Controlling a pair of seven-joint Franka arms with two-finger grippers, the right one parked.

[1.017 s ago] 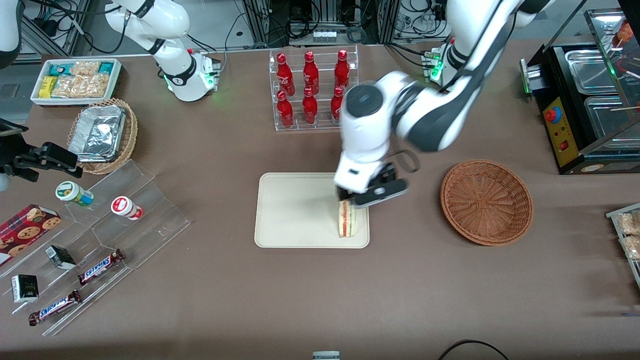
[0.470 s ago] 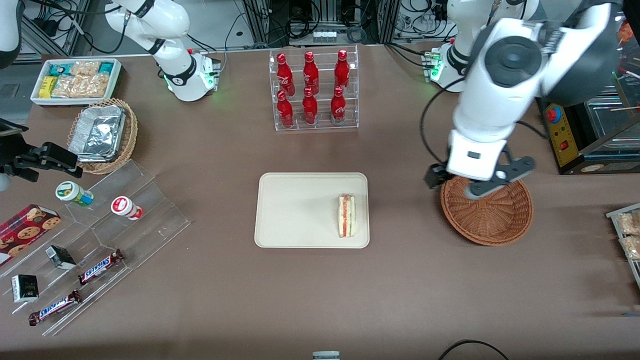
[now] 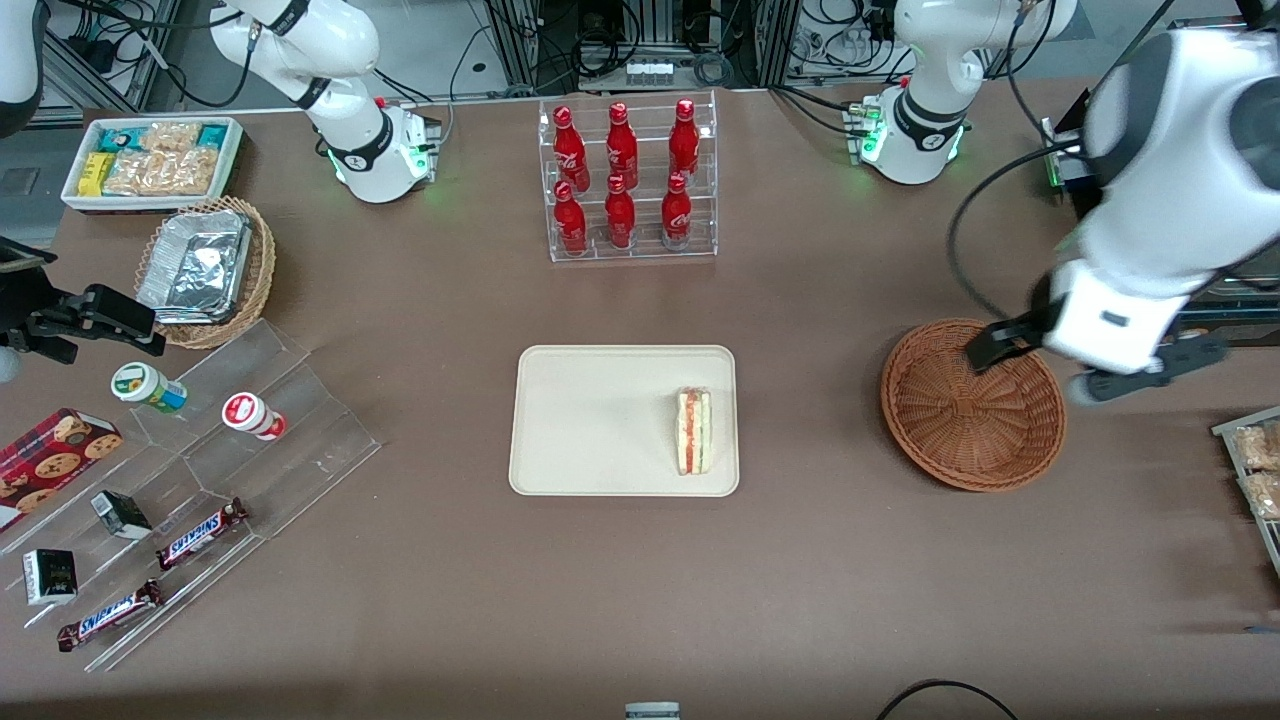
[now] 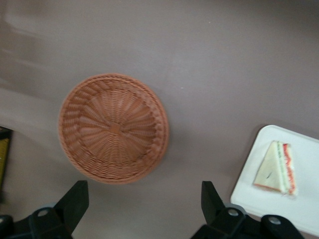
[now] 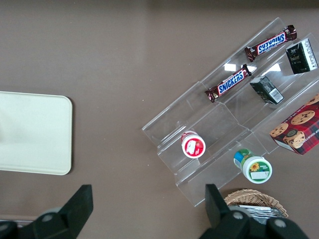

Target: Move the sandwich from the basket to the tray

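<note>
Sandwich is on the tray, claw's got nothing in it

The left gripper (image 3: 1040,365) hangs fingers wide apart over the round reddish-brown wicker basket (image 3: 972,404) at its 2 o'clock rim; the white triangular sandwich (image 3: 694,431) sits at 3 o'clock on the cream rectangular tray (image 3: 590,420)

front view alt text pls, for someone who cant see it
A sandwich lies on a cream tray mid-table, while the left arm's end effector, open and holding nothing, hovers over the rim of the empty brown basket toward the working arm's end of the table. A clear rack of red bottles stands farther from the camera than the tray.
</note>
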